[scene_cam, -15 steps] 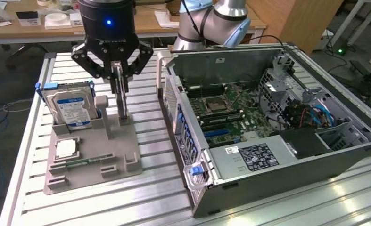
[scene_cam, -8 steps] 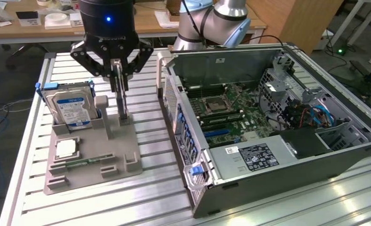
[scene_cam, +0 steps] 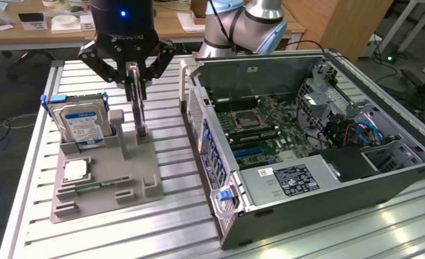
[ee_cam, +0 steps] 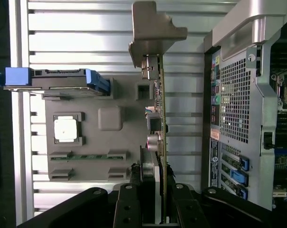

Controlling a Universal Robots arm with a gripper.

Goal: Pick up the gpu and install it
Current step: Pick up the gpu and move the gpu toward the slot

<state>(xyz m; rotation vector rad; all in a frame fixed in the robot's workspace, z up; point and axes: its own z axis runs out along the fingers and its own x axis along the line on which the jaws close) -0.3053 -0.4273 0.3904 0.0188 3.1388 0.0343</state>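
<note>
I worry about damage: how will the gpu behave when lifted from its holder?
The gpu is a thin flat board, so probably stiff and light. Standing on edge in the gray holder, it may tip if released.

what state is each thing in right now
gpu: standing on edge in the grey holder, gripped at its top
gripper: jaws shut on the gpu
hard drive: upright in its holder slot
square chip: lying flat in its recess
memory stick: standing on its long edge in the holder
computer case: on its side, side panel off, open
</note>
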